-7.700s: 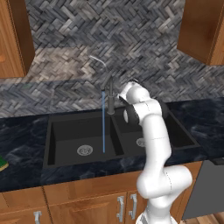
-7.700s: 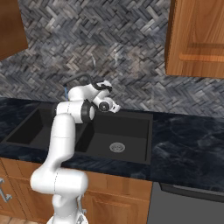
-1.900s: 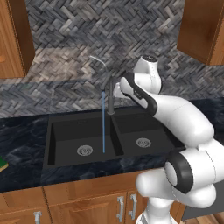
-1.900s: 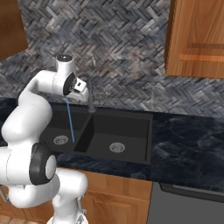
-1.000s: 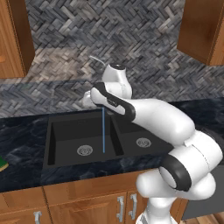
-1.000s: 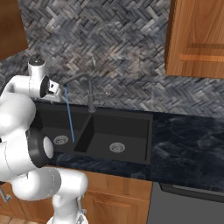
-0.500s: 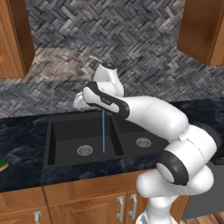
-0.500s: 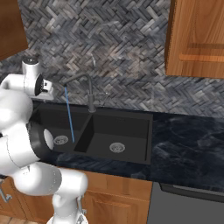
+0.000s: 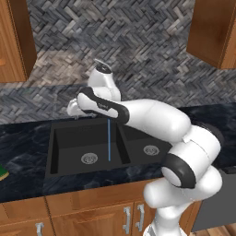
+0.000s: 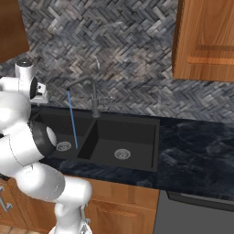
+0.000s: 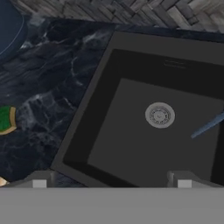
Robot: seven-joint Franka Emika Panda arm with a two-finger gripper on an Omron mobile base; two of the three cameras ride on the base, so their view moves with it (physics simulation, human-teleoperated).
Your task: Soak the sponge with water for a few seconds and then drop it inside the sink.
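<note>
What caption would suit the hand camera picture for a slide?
Open gripper above the sink basin, water running, sponge on the counter.

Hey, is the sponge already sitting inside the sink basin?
No, the sponge lies on the dark countertop, outside the rim of the sink.

Left base view: from behind and left of the arm, looking forward and down at the sink (image 9: pixel 60 159), fairly near, backsplash and cabinets above. Right base view: from behind and right, same downward tilt, taking in the same sink (image 10: pixel 137 151) and the water (image 10: pixel 72 123) from the other side. Hand view: from above the left basin, close, looking steeply down onto the sink (image 11: pixel 131 144) and the countertop (image 11: pixel 48 87) beside it.
</note>
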